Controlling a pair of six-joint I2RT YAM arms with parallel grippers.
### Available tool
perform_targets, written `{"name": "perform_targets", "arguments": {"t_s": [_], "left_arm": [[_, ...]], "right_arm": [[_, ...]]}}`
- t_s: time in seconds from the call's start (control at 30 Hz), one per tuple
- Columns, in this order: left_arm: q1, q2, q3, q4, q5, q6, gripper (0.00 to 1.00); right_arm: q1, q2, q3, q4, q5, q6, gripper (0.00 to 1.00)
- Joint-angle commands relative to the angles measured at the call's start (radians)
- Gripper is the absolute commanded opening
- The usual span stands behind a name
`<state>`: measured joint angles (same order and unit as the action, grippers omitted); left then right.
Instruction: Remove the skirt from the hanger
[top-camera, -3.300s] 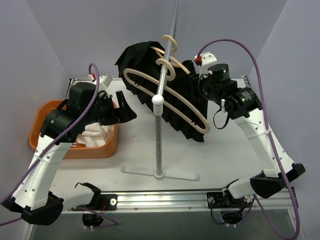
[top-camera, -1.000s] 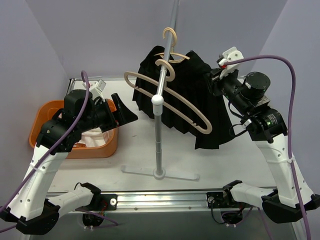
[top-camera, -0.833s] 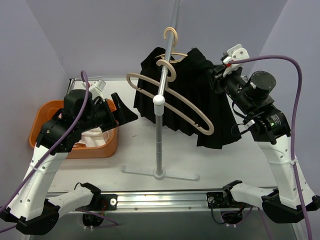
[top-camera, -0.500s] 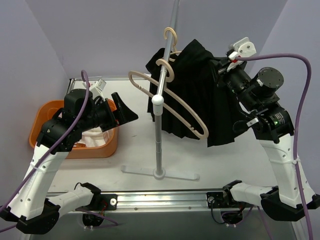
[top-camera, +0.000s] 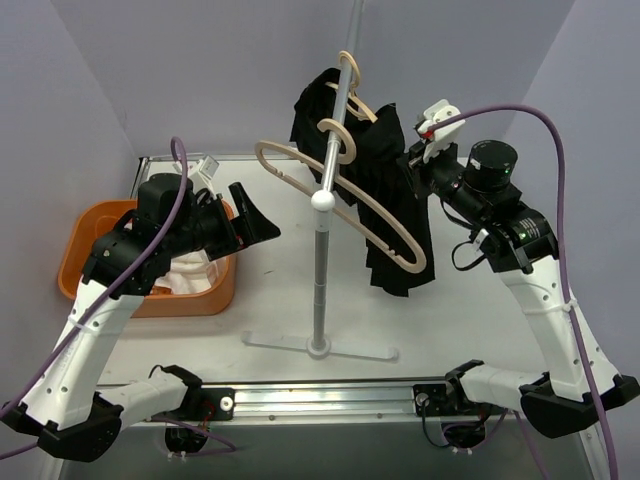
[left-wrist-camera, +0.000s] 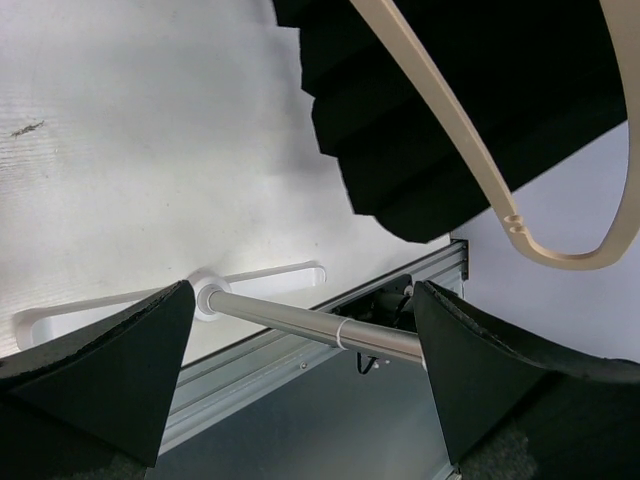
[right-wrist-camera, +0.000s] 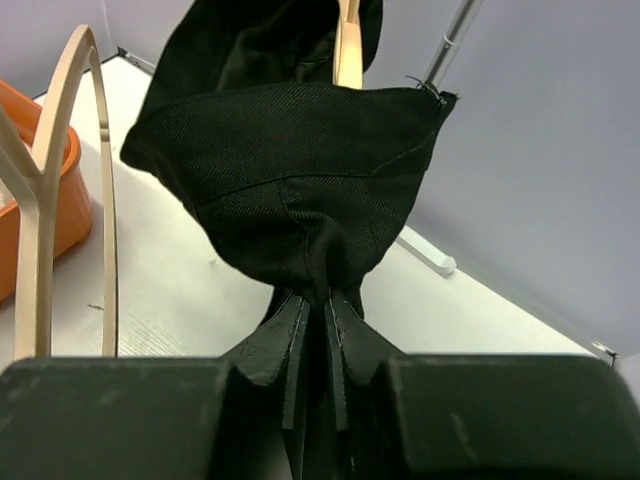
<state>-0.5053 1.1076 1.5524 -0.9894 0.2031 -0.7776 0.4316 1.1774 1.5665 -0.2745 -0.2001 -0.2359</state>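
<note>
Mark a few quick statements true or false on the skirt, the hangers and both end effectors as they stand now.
1. The right end effector is shut on the black skirt. True.
2. The left end effector grips a hanger. False: it is open and holds nothing.
3. The skirt lies in the orange bin. False: it hangs up beside the rack pole; the bin holds pale cloth.
4. A bare wooden hanger hangs in front of the skirt. True.

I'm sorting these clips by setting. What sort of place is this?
Probably a lab test bench: plain walls box in a white table, two arms bolt to a metal rail, and a skirt hangs on a small stand.
</note>
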Motion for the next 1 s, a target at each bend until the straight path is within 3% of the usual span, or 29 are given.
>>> {"name": "perform_targets", "arguments": {"t_s": [0.0,0.03,0.1,0.13,0.2,0.27,0.37,0.8,0.9,0.97], "left_arm": [[-0.002,0.006,0.021,0.058,0.024,0.009,1.00],[-0.002,0.011,0.021,0.058,0.028,0.012,1.00],[0.002,0.018,0.025,0.061,0.036,0.023,1.00],[0.005,0.029,0.026,0.063,0.042,0.026,1.00],[0.016,0.043,0.034,0.066,0.059,0.038,1.00],[0.025,0.050,0.044,0.064,0.076,0.046,1.00],[0.051,0.060,0.064,0.057,0.102,0.058,1.00],[0.179,0.043,0.041,0.040,0.228,0.078,1.00],[0.183,0.043,0.037,0.041,0.239,0.078,1.00],[0.185,0.041,0.034,0.041,0.242,0.078,1.00]], "right_arm": [[-0.007,0.008,0.006,0.021,-0.015,-0.002,0.06],[-0.007,0.028,0.021,0.021,-0.018,-0.003,0.09],[-0.008,0.059,0.050,0.000,-0.044,-0.009,0.26],[-0.007,0.097,0.100,-0.014,-0.053,0.000,0.42],[-0.010,0.139,0.154,-0.064,-0.076,0.012,0.57],[-0.011,0.189,0.206,-0.081,-0.076,0.027,0.67],[-0.017,0.244,0.237,-0.069,-0.084,0.030,0.72],[-0.099,0.448,0.326,0.054,-0.217,0.027,0.75],[-0.125,0.490,0.342,0.095,-0.288,0.038,0.67],[-0.137,0.507,0.340,0.133,-0.327,0.046,0.49]]}}
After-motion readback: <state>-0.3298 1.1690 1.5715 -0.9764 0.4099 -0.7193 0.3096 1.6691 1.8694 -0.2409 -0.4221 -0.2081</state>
